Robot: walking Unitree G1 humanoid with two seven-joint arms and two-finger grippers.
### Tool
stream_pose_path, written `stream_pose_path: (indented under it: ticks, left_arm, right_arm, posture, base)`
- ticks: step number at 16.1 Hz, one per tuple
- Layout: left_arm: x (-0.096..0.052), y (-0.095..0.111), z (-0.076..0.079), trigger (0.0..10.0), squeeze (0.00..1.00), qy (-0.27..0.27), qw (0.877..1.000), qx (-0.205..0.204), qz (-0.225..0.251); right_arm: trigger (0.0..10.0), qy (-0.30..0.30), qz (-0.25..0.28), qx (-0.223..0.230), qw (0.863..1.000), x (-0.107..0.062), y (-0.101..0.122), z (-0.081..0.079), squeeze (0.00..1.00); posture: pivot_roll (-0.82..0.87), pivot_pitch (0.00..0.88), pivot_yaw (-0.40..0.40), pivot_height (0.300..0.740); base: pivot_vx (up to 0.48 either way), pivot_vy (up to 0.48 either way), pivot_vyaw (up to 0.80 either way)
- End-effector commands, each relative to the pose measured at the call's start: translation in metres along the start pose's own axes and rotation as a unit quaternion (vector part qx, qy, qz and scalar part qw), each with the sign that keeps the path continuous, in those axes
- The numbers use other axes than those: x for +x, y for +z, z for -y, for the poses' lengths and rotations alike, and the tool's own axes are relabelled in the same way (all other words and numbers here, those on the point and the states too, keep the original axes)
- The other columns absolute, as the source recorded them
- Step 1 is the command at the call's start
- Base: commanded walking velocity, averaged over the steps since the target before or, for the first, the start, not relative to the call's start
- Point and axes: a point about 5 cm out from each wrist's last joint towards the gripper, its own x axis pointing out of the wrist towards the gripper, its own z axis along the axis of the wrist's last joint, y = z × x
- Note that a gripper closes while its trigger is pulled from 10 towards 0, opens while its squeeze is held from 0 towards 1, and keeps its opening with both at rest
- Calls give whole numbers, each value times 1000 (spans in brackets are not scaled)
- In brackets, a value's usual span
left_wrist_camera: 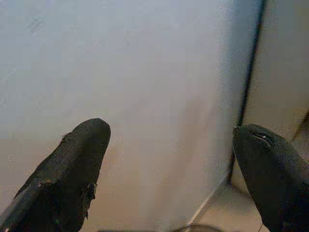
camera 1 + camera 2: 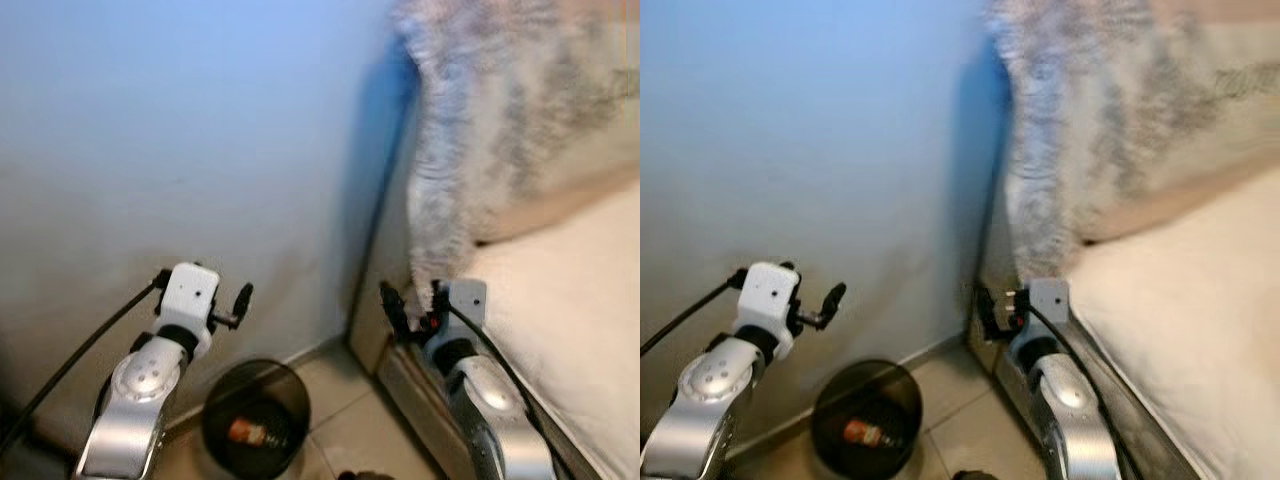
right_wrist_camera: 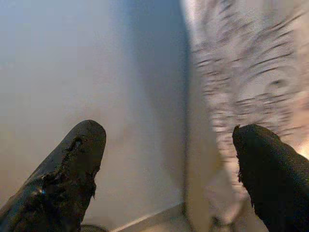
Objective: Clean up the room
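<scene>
A round black waste bin (image 2: 222, 392) stands on the tiled floor by the wall, between my two arms, with a small orange-red item (image 2: 250, 432) lying in it. My left gripper (image 1: 169, 159) is raised above and left of the bin, facing the pale wall, open with nothing between its fingers. My right gripper (image 3: 169, 164) is held at the bed's corner, just below a shaggy grey-white blanket (image 2: 500, 120), open and holding nothing. The eye views are somewhat blurred.
A pale wall (image 2: 180, 150) stands close ahead. A bed with a cream mattress (image 2: 570, 300) and a low frame (image 2: 400, 372) runs along the right. A narrow strip of tiled floor (image 2: 345, 400) lies between bin and bed. A dark object (image 2: 365, 475) shows at the bottom edge.
</scene>
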Motion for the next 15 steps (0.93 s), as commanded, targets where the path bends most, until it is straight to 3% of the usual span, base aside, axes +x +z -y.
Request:
stream_pose_path:
  ticks: [1, 3, 5, 6, 7, 11, 13, 15]
  left_arm:
    - [0, 1, 0, 10000, 0, 2, 1000, 3, 0]
    - [0, 1, 0, 10000, 0, 2, 1000, 5, 0]
    - [0, 2, -6, 10000, 0, 31, 999, 26, 7]
    - [2, 5, -17, 10000, 0, 101, 994, -9, 30]
    - [1, 11, -21, 10000, 0, 141, 988, -10, 68]
    - [1, 13, -23, 10000, 0, 119, 990, -18, 70]
    - [1, 6, -23, 10000, 0, 106, 993, -37, 36]
    - [0, 6, -20, 10000, 0, 74, 996, -36, 33]
  right_arm:
    - [10000, 12, 4, -9, 1000, 0, 2, -4, 1000]
    - [10000, -1, 13, -34, 999, 1, 2, 0, 1000]
    - [10000, -24, 6, -25, 999, -1, 2, 6, 1000]
    - [10000, -36, 17, -37, 999, 0, 6, 11, 1000]
    - [10000, -38, 24, -39, 998, 0, 7, 11, 1000]
    - [10000, -44, 32, -60, 997, 1, 8, 12, 1000]
    - [10000, -68, 36, -55, 996, 1, 12, 17, 1000]
    - [10000, -77, 30, -65, 994, 2, 12, 18, 1000]
  posture:
    - [1, 0, -3, 740]
    - [3, 0, -5, 740]
    - [1, 0, -4, 740]
    - [-4, 0, -1, 740]
    - [-4, 0, 0, 740]
    - [-5, 0, 0, 740]
    - [-5, 0, 0, 740]
    - [-8, 0, 1, 740]
  base:
    - [0, 0, -800]
    - [0, 0, -800]
    - [0, 0, -800]
    - [0, 0, -800]
    - [0, 0, -800]
    - [0, 0, -800]
    - [0, 0, -800]
    - [0, 0, -800]
